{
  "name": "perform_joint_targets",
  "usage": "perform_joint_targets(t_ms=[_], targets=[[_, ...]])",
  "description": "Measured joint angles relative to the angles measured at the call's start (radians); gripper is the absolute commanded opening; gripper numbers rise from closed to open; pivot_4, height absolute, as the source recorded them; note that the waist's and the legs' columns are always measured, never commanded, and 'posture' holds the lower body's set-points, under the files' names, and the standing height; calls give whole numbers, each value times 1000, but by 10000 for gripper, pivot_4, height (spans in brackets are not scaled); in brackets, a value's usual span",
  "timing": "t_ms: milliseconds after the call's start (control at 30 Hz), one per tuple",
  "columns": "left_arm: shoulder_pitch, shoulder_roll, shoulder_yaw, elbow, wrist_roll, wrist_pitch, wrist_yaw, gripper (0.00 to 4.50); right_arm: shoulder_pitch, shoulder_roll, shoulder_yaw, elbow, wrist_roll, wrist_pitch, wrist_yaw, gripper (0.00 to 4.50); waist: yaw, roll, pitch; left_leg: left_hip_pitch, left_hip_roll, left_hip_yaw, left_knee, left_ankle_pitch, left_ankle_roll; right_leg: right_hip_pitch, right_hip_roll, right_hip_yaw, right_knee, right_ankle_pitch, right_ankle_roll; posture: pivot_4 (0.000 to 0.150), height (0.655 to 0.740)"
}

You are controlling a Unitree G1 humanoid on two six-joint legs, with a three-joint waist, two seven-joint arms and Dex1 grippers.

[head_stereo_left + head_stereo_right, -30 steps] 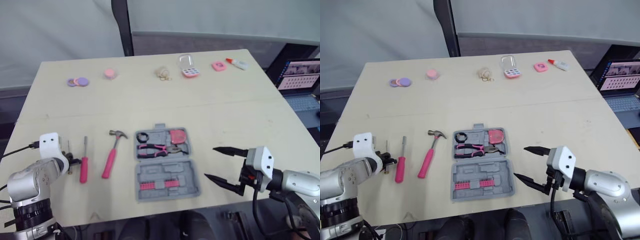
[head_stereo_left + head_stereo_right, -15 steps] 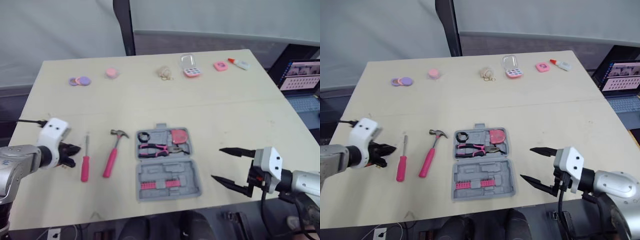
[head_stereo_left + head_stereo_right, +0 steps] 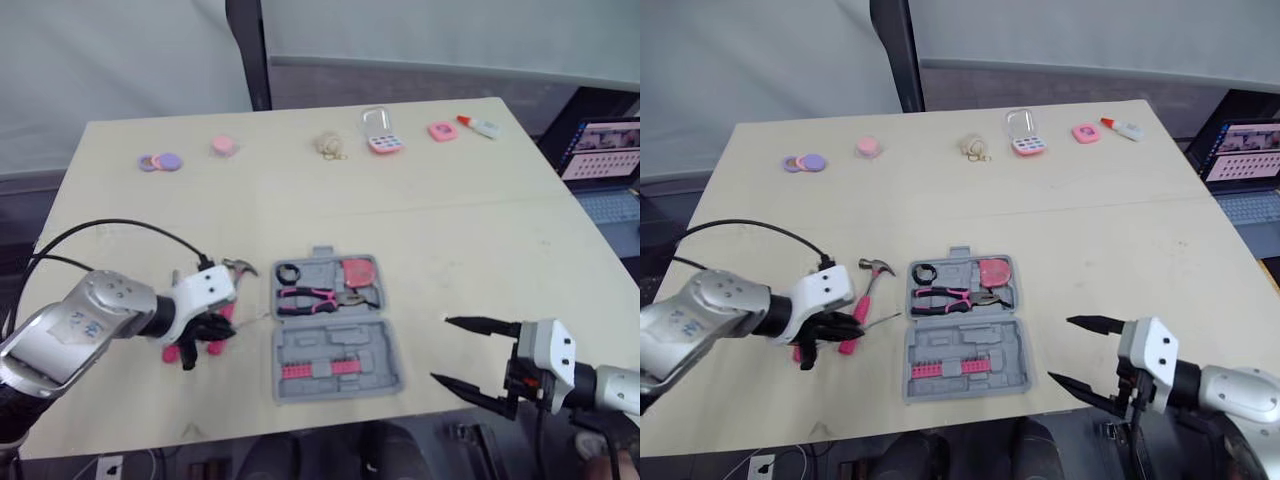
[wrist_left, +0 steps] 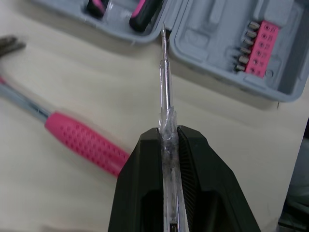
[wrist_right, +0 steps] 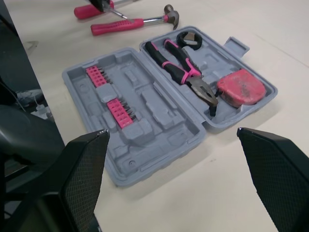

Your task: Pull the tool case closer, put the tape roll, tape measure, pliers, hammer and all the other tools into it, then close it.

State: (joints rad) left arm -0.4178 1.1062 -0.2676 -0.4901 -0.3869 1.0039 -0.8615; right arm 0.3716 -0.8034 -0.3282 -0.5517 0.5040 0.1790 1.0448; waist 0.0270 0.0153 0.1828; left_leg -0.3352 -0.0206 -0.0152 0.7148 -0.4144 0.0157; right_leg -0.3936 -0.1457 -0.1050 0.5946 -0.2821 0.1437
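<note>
The grey tool case (image 3: 372,340) lies open near the table's front edge. It holds a black tape roll (image 3: 287,272), pink-handled pliers (image 3: 310,297), a pink tape measure (image 3: 357,272) and pink bits (image 5: 111,99). My left gripper (image 3: 205,335) is shut on a slim clear-handled screwdriver (image 4: 164,77), whose tip reaches the case's left edge. Under that gripper lie the pink-handled hammer (image 3: 238,267) and a pink screwdriver (image 3: 172,352), both partly hidden. My right gripper (image 3: 440,349) hangs open to the right of the case, nothing between its fingers.
Along the table's far edge sit purple and pink discs (image 3: 157,161), a pink round piece (image 3: 221,146), a beige bundle (image 3: 327,146), a pink box with a clear lid (image 3: 380,143), a pink pad (image 3: 440,131) and a small bottle (image 3: 478,126). A laptop (image 3: 600,150) stands off the right side.
My left gripper has swung right from the table's left edge, carrying the clear screwdriver over the hammer handle to the case. My right gripper has drifted slightly right and toward the front edge.
</note>
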Motion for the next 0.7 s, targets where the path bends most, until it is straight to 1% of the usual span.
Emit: perform_joint_targets(t_ms=[133,300,433,533,700], targets=[[-145,-96,-135,40,55,24,-11,801,2,0,0,-3,-6,-5,0,45000,0,0,0,0,0,1,0,0,1,0,0,0,0,0,0,1500,7400],[-272,-164,-262,70,89,74,-60,801,9,-7,0,3,-28,-22,12,45000,0,-1,0,0,0,1,0,0,1,0,1,0,0,0,0,1500,7400],[-325,-247,-342,74,107,109,-69,801,14,-12,1,6,-47,-40,21,45000,2,-1,1,-1,0,1,1,1,1,0,1,0,0,0,1,1500,7400],[-365,-308,-375,82,116,131,-69,801,15,-14,2,11,-64,-53,30,45000,2,-1,1,-1,0,0,2,1,1,1,1,0,0,0,1,1500,7400],[-412,-373,-430,152,158,138,-51,801,10,-19,7,40,-97,-84,41,45000,0,-1,1,-1,0,0,1,1,1,0,1,0,0,0,1,1500,7400]])
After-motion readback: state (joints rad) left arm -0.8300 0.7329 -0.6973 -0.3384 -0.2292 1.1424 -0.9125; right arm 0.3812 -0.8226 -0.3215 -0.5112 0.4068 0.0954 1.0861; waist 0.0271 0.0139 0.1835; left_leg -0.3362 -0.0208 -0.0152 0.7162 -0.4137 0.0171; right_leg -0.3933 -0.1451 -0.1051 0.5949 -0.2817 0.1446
